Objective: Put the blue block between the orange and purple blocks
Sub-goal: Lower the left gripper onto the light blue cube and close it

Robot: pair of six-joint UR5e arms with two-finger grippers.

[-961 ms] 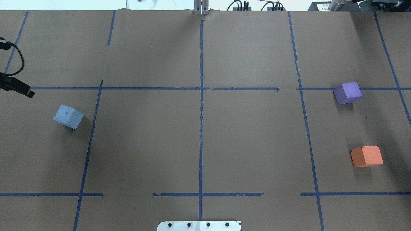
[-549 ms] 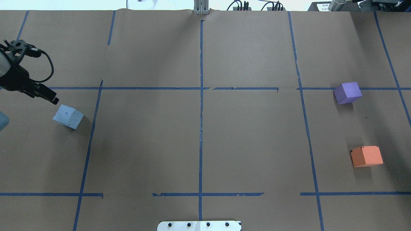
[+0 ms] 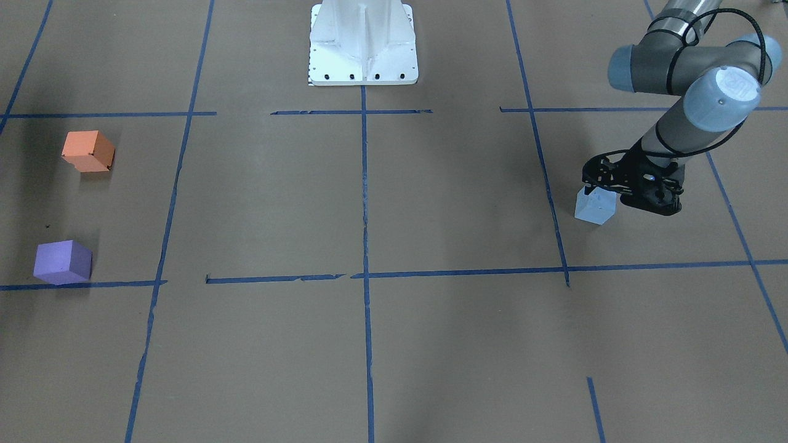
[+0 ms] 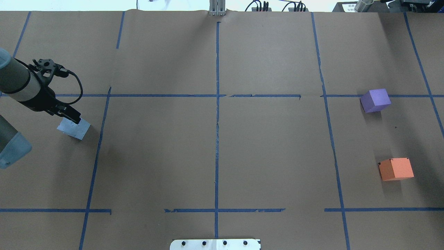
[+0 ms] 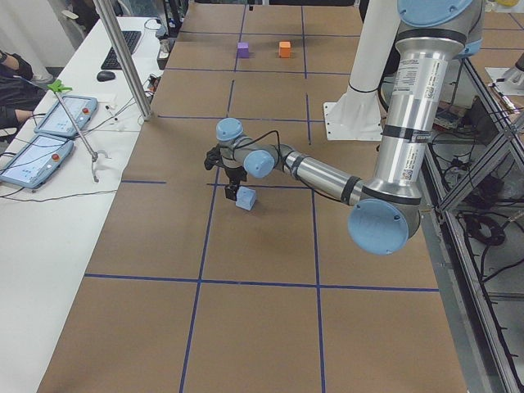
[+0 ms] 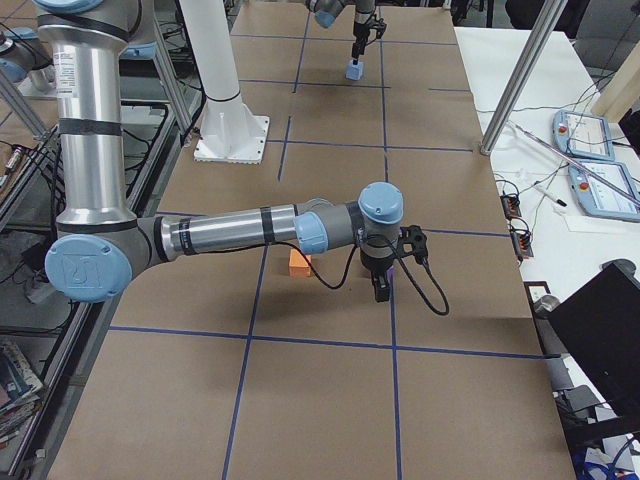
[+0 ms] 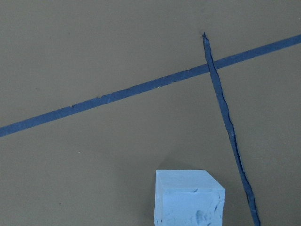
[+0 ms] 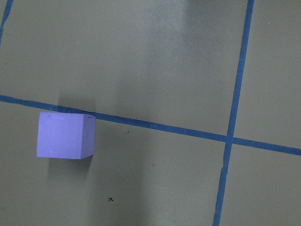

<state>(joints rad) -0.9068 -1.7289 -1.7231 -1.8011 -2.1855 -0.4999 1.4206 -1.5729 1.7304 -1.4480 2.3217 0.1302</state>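
The light blue block [image 4: 79, 131] sits on the brown paper at the left, also in the front view [image 3: 595, 208] and at the bottom of the left wrist view [image 7: 188, 200]. My left gripper [image 4: 75, 118] hangs over the block's far-left edge, apparently open and empty. The purple block [image 4: 375, 100] and orange block [image 4: 396, 169] stand apart at the far right. The purple block also shows in the right wrist view [image 8: 66, 135]. My right gripper [image 6: 381, 293] shows only in the right side view, high above the table beside the orange block [image 6: 299, 263]; I cannot tell whether it is open or shut.
Blue tape lines [image 4: 217, 114] divide the paper-covered table into squares. The robot's white base plate [image 4: 215, 244] is at the near edge. Cables and gear [image 4: 274, 7] lie along the far edge.
My left arm has swung in from the left edge toward the right and now has its gripper over the blue block. The three blocks have not moved.
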